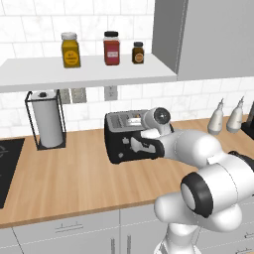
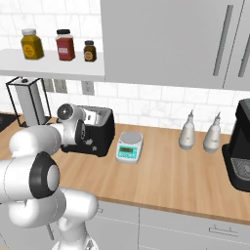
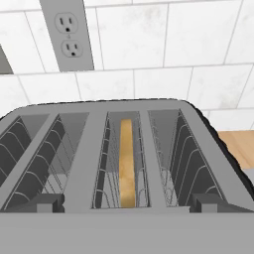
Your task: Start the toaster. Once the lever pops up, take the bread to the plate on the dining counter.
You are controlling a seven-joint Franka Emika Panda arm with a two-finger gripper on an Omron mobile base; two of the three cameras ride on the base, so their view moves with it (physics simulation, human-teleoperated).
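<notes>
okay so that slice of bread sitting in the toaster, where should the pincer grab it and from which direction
Probably from straight above. The bread stands on edge in one slot of the toaster, so only its narrow top crust is reachable. The wire guides on both sides block a side approach. Lower the open pincer so one finger goes down each flat face, then close across the thickness.

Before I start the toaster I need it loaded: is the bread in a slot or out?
In. The bread stands on edge inside the third slot from the left of the toaster, seen from above.

You have one toaster [image 1: 121, 136] with four slots, holding one bread [image 3: 127, 163] slice. Three jars [image 1: 111, 48] sit on the shelf [image 1: 74, 72], two white bottles [image 2: 187, 133] on the counter [image 2: 161, 180].
</notes>
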